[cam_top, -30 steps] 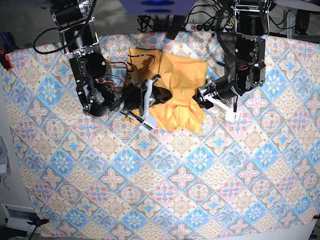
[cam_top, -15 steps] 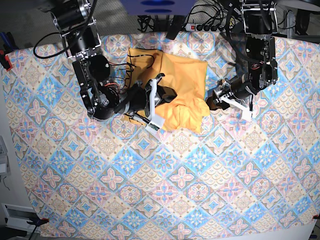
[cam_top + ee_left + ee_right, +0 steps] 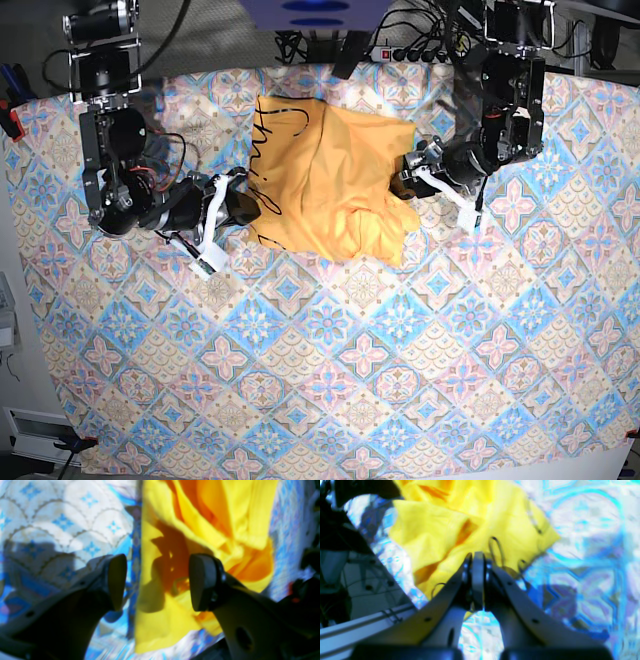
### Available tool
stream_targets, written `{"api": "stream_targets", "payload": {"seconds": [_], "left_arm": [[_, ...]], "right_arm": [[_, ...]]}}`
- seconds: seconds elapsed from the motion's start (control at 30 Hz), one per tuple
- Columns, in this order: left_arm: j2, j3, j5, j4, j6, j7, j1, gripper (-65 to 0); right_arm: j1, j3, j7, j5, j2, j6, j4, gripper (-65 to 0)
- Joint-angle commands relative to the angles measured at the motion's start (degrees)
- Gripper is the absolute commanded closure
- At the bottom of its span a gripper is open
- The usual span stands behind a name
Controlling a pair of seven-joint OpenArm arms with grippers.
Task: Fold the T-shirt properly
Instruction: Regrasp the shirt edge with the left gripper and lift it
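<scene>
A patterned cloth (image 3: 330,370) is spread over the bench. Farther back, the T-shirt (image 3: 335,185) is seen bunched on it, black lettering at its edge. The right gripper (image 3: 232,208) is set beside that edge, fingers pressed together, empty. The left gripper (image 3: 412,178) is partly open at the opposite edge.

Both wrist views blurred; T-shirt (image 3: 335,180) lettering partly hidden in folds.
</scene>
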Motion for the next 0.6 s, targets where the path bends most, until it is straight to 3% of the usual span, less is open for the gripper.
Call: {"api": "stream_targets", "payload": {"seconds": [0.0,0.2,0.57], "left_arm": [[-0.3,0.5,-0.7,1.4,-0.5,-0.1,-0.3,-38.9],[-0.4,0.6,-0.6,10.1,-0.3,0.1,2.5,-38.9],[-2.6,3.6,-0.6,12.0,-0.3,0.1,2.4,-39.5]], "right_arm": [[0.7,0.1,1.1,1.0,0.3,0.3,0.8,-0.3],[0.6,-0.2,1.6,1.0,0.2,0.3,0.6,-0.3],[0.6,-0.2,1.7,1.0,0.0,0.3,0.5,-0.3]]}}
